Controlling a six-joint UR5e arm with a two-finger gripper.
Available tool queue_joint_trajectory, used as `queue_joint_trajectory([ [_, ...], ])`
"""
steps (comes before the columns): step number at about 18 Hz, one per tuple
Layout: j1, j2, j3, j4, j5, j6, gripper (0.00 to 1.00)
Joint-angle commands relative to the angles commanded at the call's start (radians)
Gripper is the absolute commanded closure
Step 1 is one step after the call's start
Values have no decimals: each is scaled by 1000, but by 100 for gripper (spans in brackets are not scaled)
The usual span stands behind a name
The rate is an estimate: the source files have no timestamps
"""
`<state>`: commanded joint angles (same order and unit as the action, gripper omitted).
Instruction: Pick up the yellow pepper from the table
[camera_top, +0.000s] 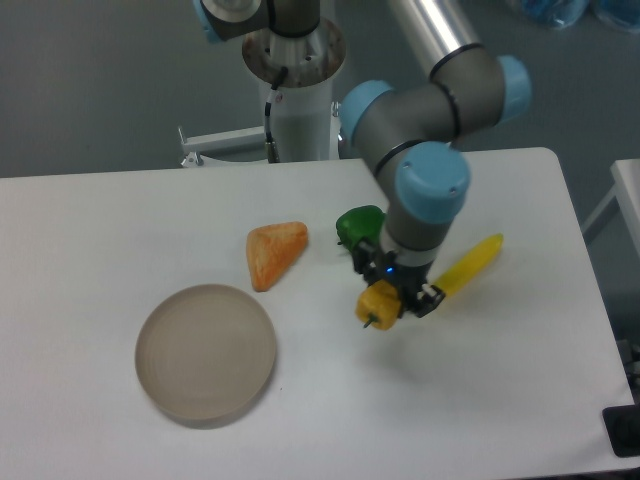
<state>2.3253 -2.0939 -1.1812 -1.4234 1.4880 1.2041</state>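
Tool (392, 297) clamped on yellow pepper (379, 302), held above the worktop (90, 230), at about 5 o'clock of the green pepper (357, 224). Pick looks done; only a secure hold remains.

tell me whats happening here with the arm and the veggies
The arm's gripper is shut on the yellow pepper, stem pointing down, and appears to hold it clear of the white table. The other pieces lie on the table untouched: a green pepper just behind the gripper, an orange wedge to its left, a long yellow piece partly hidden behind the gripper, and a round grey disc near the front left. So the pick looks done or nearly so.
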Motion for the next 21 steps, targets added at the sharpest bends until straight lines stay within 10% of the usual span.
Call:
queue_joint_trajectory([
  [7, 48, 6, 31, -39, 32, 394, 93],
  [21, 45, 3, 31, -31, 95, 407, 95],
])
